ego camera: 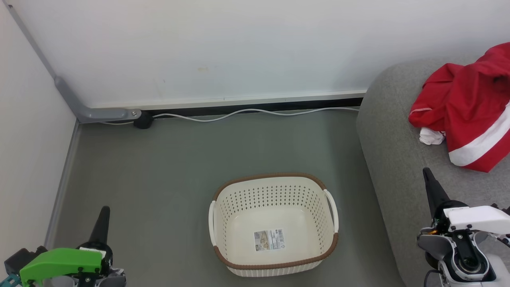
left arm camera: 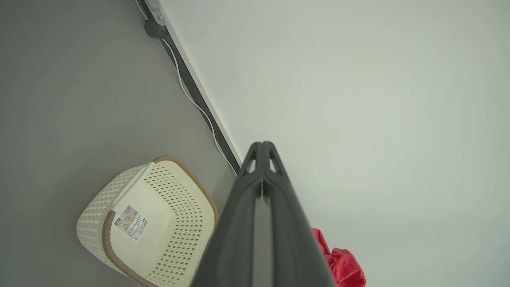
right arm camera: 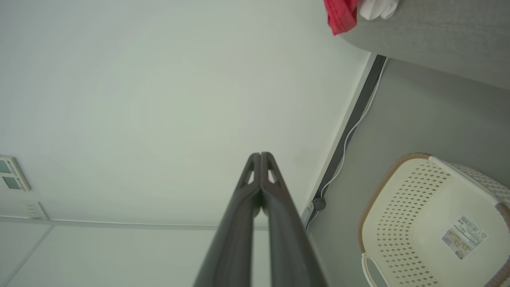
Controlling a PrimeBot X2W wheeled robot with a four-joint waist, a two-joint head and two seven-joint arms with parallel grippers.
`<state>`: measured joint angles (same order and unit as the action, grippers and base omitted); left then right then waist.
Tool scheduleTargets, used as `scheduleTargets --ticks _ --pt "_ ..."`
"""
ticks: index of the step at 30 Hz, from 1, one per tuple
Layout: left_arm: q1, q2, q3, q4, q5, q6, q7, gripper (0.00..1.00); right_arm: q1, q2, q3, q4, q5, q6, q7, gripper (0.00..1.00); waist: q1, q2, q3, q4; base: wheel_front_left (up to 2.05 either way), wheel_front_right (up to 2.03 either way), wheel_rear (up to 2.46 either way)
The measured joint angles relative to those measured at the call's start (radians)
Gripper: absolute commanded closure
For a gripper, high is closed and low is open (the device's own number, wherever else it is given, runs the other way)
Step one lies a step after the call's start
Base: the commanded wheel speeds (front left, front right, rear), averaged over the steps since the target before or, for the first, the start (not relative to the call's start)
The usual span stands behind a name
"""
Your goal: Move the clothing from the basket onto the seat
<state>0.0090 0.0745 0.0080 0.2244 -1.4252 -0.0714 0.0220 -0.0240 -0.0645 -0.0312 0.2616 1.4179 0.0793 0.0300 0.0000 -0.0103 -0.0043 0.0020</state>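
Grey matte floor bears the cream perforated plastic basket (ego camera: 275, 195), brown-rimmed and holding just a barcode sticker (ego camera: 269, 239). The soft, crumpled red clothing (ego camera: 466, 103) with its white stripe lies on the rounded grey fabric sofa (ego camera: 394, 159), so the task looks finished. The left pincer (ego camera: 104, 213) and right pincer (ego camera: 428, 175) are pressed together, holding nothing.

Head view from high, facing forward and down, basket (ego camera: 271, 197) at lower centre, seat (ego camera: 394, 151) at right, left wrist view low, sighting along left gripper (left arm camera: 262, 145) toward wall (left arm camera: 358, 99), right wrist view likewise along right gripper (right arm camera: 261, 155), all three sharing basket and wall
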Motion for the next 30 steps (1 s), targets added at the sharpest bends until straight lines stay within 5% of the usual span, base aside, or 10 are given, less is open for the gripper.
scheduleTargets --ticks 17,30 --pt "-0.053 -0.009 0.029 0.039 -0.196 -0.043 0.056 1.0 -0.031 0.002 -0.063 0.012 0.204 0.037 0.047 1.0 0.0 0.0 0.007 -0.002 0.0 0.0 0.0" --pt "-0.056 -0.011 0.031 0.047 -0.207 -0.044 0.056 1.0 -0.031 0.002 -0.065 0.016 0.213 0.038 0.047 1.0 0.0 0.0 0.007 -0.002 0.0 0.0 0.0"
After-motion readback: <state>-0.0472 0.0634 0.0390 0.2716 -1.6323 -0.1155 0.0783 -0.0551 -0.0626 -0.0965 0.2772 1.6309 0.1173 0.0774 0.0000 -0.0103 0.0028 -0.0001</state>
